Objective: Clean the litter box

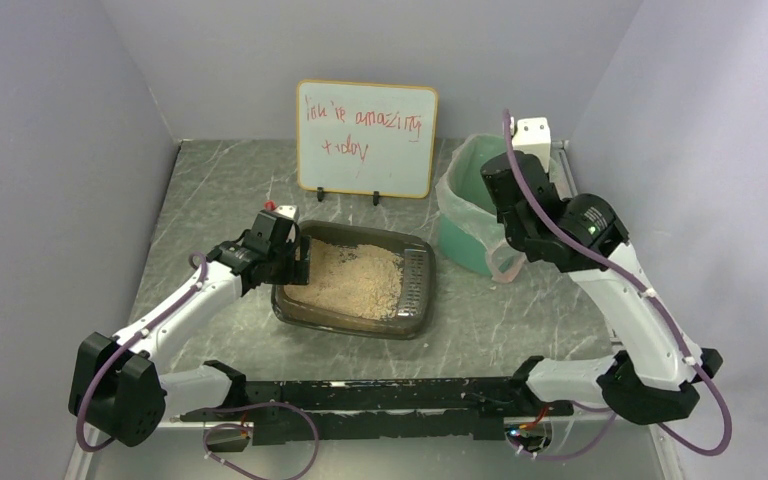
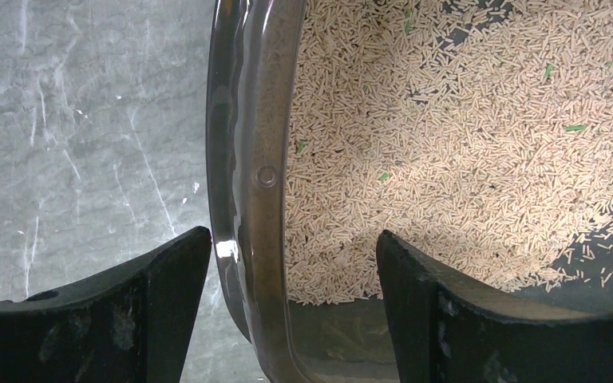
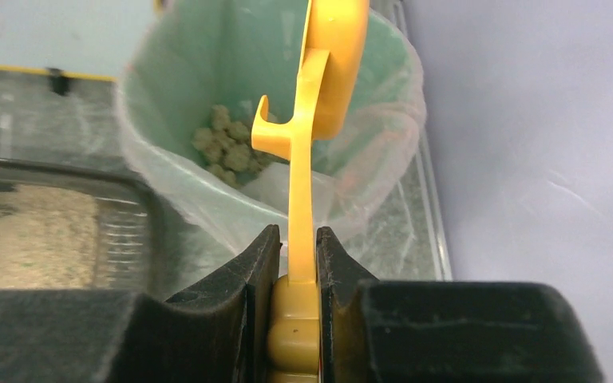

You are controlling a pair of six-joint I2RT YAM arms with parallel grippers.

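Right wrist view: right gripper [image 3: 297, 263] clamped on yellow scoop [image 3: 319, 96] handle, scoop head over green lined bin [image 3: 391, 80] near table [image 1: 520, 310] far-right corner; clumps [image 3: 227, 148] lie inside bin. Left gripper [image 2: 293, 243] wide, straddling left rim of litter box [image 1: 360, 325], mid-table. Litter [image 2: 447, 144] looks clump-free; task likely near done.

A whiteboard [image 1: 366, 138] with red writing stands at the bench's [image 1: 210, 190] back. A lined green bin [image 1: 463, 235] stands right of it.

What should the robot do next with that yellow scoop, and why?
Probably carry the scoop over to the litter box for another scoop: the right hand holds it above the bin, where clumps already lie.
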